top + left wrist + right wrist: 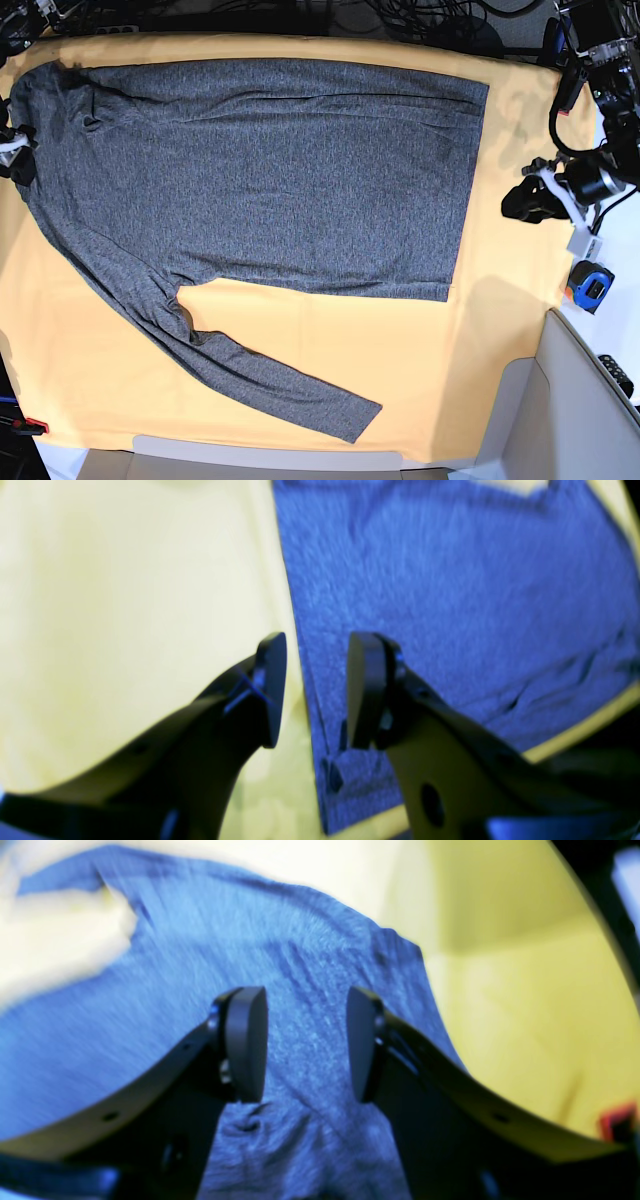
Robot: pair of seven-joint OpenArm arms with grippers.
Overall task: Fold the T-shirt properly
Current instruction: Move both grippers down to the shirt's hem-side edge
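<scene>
heathered dark-grey t-shirt (270, 170) spread flat on the yellow-orange cloth (480, 340); one long sleeve angled toward the near edge

knit looks soft, lightly creased; left gripper (316, 690) released, pads parted over the shirt's straight edge; right gripper (305, 1042) likewise released above wrinkled fabric; only the base view shows the whole garment and a blue tape measure (590, 284) beside the cloth

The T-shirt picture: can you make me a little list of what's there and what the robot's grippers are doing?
garment: T-shirt, dark grey, long sleeves, spread flat, far sleeve folded in
under it: yellow-orange cloth
loose sleeve: runs toward the near edge, ends on the cloth
left gripper: open, holding nothing, above the shirt's edge
right gripper: open, holding nothing, above the shirt
beside the cloth: blue tape measure
</scene>
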